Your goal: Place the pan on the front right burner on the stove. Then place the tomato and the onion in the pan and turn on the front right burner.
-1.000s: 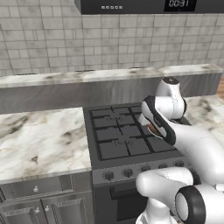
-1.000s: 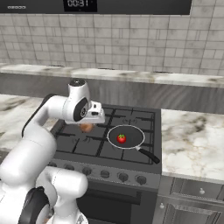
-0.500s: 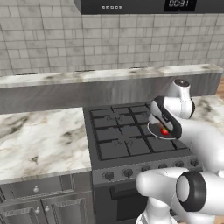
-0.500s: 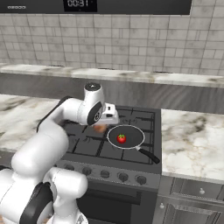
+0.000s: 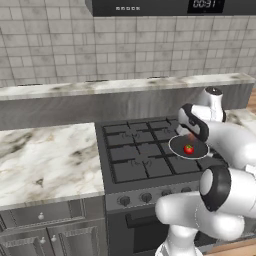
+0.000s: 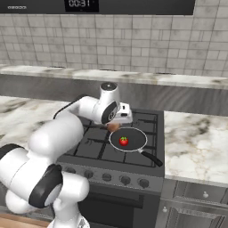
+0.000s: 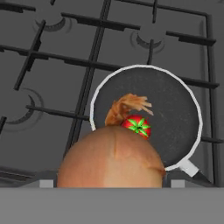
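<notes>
The pan (image 6: 128, 139) sits on the stove's front right burner (image 5: 192, 161) with the tomato (image 6: 124, 141) inside (knob untouched, apparently), while the gripper (image 6: 115, 126), clasping the onion (image 7: 111, 157), hovers beside its rim.

Light is even and soft throughout, with no clear source and no strong shadows. The marble counter (image 5: 45, 160) and tiled wall (image 6: 133, 49) look bright and flat. All views are coarse and slightly soft. The pan (image 7: 151, 113) rim shows a thin pale highlight.
</notes>
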